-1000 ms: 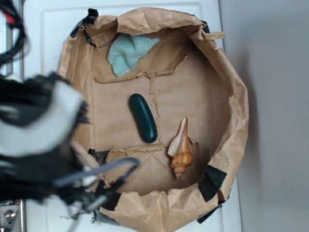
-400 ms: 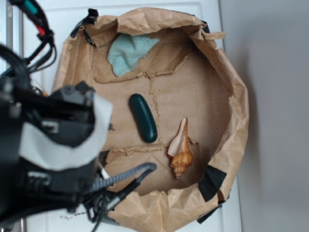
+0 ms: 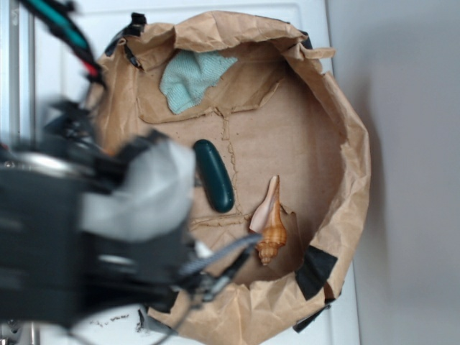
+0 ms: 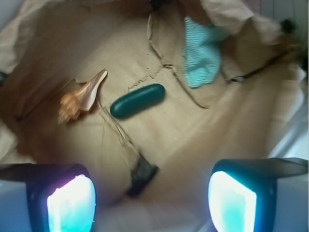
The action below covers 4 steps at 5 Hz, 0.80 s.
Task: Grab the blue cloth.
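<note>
Claw released, pads wide apart at bottom of wrist view, gripping nothing, hovering over crumpled brown paper liner. Dark green glossy oblong lies mid-frame; tan spiral seashell at left of it. Pale blue-green terry cloth sits upper right of wrist view, partly tucked under paper fold, well apart from claw. Judgement: approach phase; steer past oblong, centre over cloth's exposed bulk, descend clear of paper flap, pinch a raised fold.

From my console: the cloth, pale blue-green terry, lies crumpled against the upper wall of the paper-lined basin, partly tucked under a paper fold, well apart from the gripper.
</note>
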Available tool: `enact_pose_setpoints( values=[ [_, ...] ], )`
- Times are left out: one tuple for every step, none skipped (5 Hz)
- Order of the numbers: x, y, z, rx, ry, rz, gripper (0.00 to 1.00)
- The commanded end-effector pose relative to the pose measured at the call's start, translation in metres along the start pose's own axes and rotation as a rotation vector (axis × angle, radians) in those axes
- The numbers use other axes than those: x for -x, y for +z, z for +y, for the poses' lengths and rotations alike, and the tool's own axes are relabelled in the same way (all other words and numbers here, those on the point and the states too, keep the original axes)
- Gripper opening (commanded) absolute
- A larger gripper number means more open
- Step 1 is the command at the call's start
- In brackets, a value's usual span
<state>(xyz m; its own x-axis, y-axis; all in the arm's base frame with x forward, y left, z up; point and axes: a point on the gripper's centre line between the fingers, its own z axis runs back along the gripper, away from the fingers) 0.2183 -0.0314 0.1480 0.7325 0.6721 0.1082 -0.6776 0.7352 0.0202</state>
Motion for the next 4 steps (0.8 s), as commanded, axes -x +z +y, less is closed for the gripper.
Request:
enact_pose_setpoints(
  values=[
    [-0.039,-0.027,-0.016,-0.043,0.052,-0.028,1.00],
    [-0.054,-0.024,-0.001,-0.024,0.024,0.005,1.00],
    [-0.070,-0.037,0.010,-0.038,-0.002,0.027,1.00],
    [-0.071,-0.080,0.004,-0.120,0.014,0.032,1.00]
  ],
)
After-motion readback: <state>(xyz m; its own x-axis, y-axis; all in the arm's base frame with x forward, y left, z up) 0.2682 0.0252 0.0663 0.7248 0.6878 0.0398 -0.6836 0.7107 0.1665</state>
